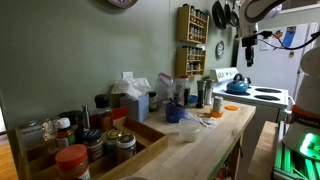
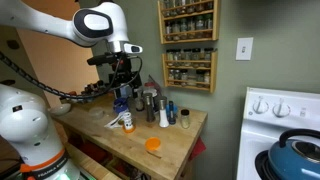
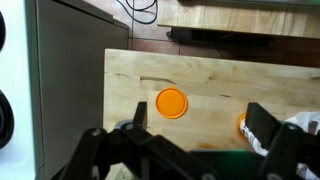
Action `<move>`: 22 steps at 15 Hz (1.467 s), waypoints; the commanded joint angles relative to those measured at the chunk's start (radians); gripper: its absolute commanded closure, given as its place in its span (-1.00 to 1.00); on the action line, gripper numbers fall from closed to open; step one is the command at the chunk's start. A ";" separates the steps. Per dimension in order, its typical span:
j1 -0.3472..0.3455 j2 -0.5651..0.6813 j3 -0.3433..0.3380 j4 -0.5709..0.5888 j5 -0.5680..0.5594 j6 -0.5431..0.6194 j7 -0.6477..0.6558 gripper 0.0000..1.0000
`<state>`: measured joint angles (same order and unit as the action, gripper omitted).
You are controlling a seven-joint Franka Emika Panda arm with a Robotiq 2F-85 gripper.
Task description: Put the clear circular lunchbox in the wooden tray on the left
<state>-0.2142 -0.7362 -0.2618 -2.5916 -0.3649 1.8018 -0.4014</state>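
While gripper (image 3: 200, 125) hangs wide open, empty, over counter (image 3: 210, 75), clear circular lunchbox (image 1: 189, 129), apparently 2 o'clock from wooden tray (image 1: 150, 133), lies ungrasped; pick and placement pending.

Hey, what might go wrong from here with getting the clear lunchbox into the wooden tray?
The open gripper hangs over an orange lid, and no clear lunchbox shows in the wrist view, so it may grab the wrong thing. The wooden tray already holds several jars, so a drop there could knock them.
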 commanded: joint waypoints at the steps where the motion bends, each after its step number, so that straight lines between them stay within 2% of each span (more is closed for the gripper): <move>1: 0.014 -0.002 -0.010 0.002 -0.006 -0.005 0.007 -1.00; 18: 0.014 -0.001 -0.010 0.002 -0.006 -0.005 0.007 -1.00; 22: 0.078 -0.153 0.086 -0.083 0.051 -0.025 0.052 -1.00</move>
<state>-0.1906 -0.7536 -0.2370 -2.6010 -0.3508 1.8017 -0.3948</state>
